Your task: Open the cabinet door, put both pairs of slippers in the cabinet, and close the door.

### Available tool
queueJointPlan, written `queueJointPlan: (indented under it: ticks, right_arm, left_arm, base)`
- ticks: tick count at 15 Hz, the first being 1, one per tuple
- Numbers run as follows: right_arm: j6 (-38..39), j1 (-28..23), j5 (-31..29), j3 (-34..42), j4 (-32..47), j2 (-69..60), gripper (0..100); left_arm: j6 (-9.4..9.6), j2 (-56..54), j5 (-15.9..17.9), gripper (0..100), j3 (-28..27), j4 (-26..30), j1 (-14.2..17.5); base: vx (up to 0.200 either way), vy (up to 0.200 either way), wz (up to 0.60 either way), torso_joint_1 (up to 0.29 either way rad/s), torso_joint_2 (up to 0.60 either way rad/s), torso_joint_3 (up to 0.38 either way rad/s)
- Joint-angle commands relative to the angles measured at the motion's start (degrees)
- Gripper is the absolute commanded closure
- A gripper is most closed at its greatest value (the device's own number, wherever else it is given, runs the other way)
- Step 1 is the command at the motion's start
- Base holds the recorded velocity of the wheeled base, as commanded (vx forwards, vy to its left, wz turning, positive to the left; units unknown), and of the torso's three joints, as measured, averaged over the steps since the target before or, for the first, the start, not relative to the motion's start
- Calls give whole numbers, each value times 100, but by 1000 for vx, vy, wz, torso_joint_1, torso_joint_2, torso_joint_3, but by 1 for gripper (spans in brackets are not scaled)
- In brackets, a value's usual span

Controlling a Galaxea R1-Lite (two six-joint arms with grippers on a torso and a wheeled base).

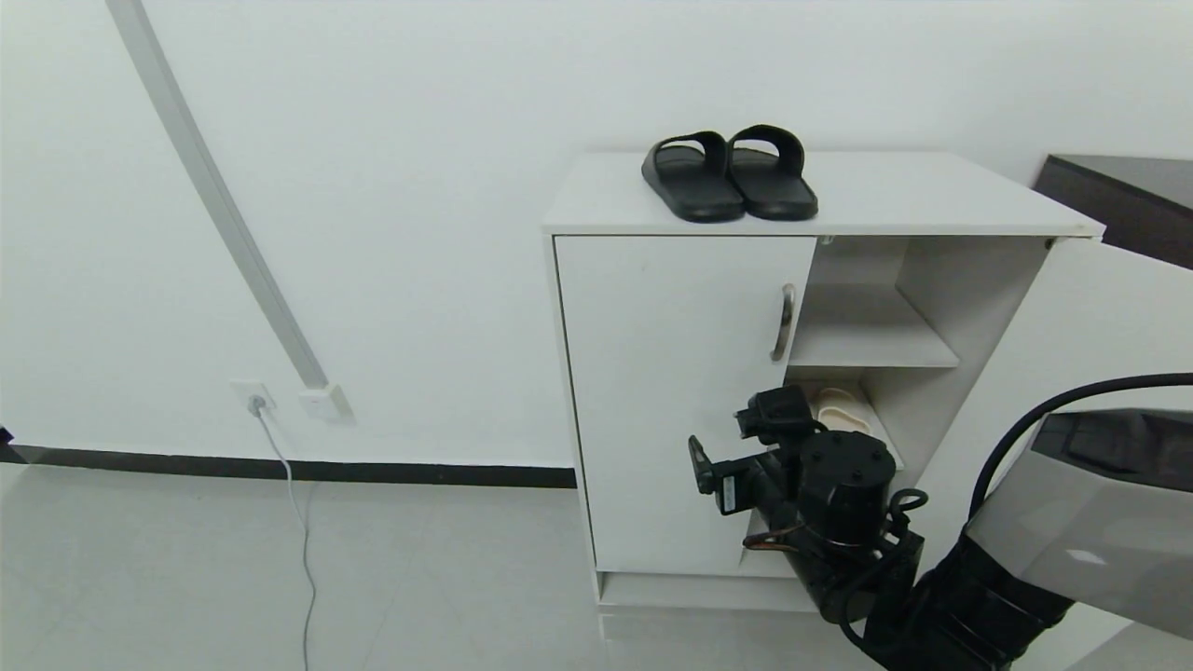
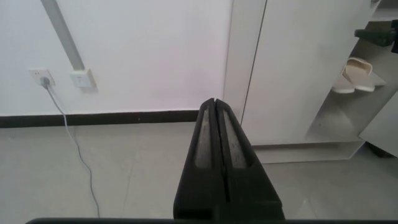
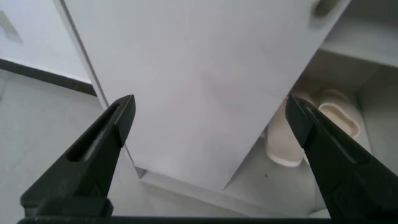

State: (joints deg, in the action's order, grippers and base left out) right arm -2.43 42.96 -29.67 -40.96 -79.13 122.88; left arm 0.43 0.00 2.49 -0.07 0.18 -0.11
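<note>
A pair of black slippers [image 1: 729, 175] sits on top of the white cabinet [image 1: 932, 196]. The cabinet's left door [image 1: 671, 391] is closed and its right door [image 1: 1072, 335] is swung open. A pair of beige slippers [image 1: 839, 410] [image 2: 357, 73] [image 3: 283, 146] lies on the inner shelf. My right gripper [image 1: 746, 443] [image 3: 211, 118] is open and holds nothing, just in front of the closed door's lower edge, beside the opening. My left gripper [image 2: 214, 124] is shut on nothing, well above the floor, left of the cabinet and well away from it.
The closed door carries a metal handle [image 1: 785, 321] at its inner edge. On the wall at left are an outlet [image 1: 253, 401] with a cable running down to the floor and a slanted conduit [image 1: 214, 196]. A dark table [image 1: 1118, 186] stands behind the open door.
</note>
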Motion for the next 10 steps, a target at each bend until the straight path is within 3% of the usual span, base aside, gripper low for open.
queueJointPlan:
  ticks: [1,10]
  right_arm:
    - [-4,2,5,0,-6,8,0]
    - [-4,2,-4,9,-6,8,0]
  left_arm:
    - [1,9,6,100,-1,-1,2]
    - [-8,9,-3,100,-1,-1,-7]
  base:
    - [0,0,0,149,-471,-320]
    - [0,0,0,187,-502,-318]
